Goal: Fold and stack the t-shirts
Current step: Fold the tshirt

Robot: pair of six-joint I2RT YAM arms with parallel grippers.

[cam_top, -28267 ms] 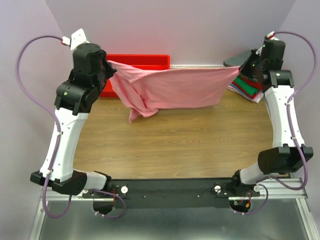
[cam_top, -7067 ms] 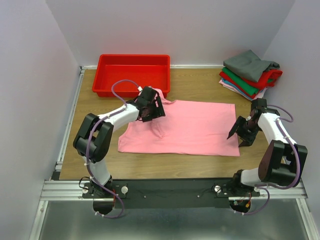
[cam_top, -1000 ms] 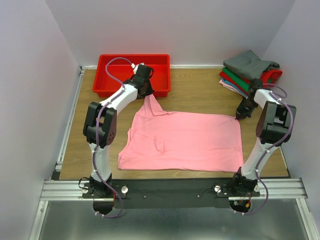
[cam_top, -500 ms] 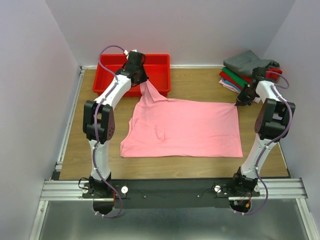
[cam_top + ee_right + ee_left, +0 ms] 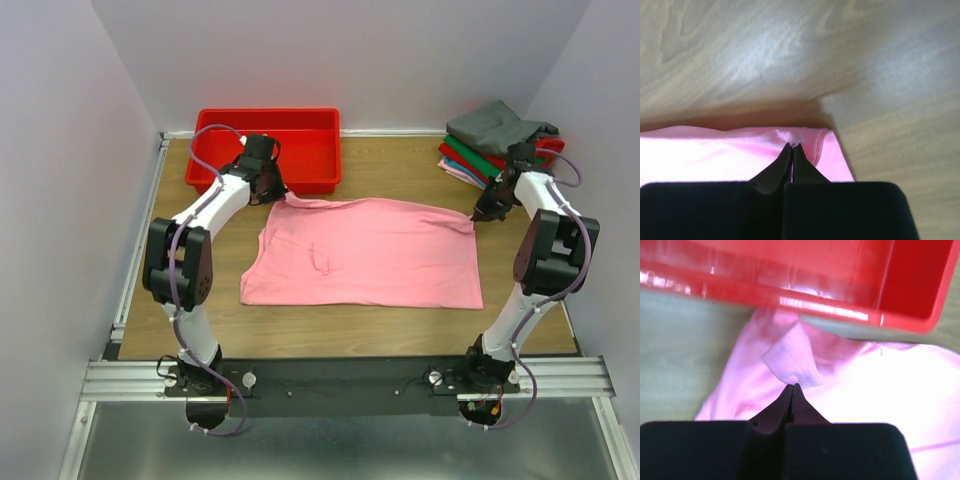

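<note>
No readable text, numbers or brands anywhere. Pale patch [image 5: 790, 362] on the pink t-shirt [image 5: 370, 255], maybe a neck tag, looks blank but is blurred.

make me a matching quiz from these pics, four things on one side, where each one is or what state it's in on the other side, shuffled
Things
1. light pink cloth t-shirt
2. red plastic tray
3. stack of folded grey, red and green shirts
4. right gripper

Place or state
a. far right corner of the wooden table
b. shut on the pink shirt's far right corner
c. spread flat mid-table
d. far left part of the table

Pairs: 1-c, 2-d, 3-a, 4-b
</note>
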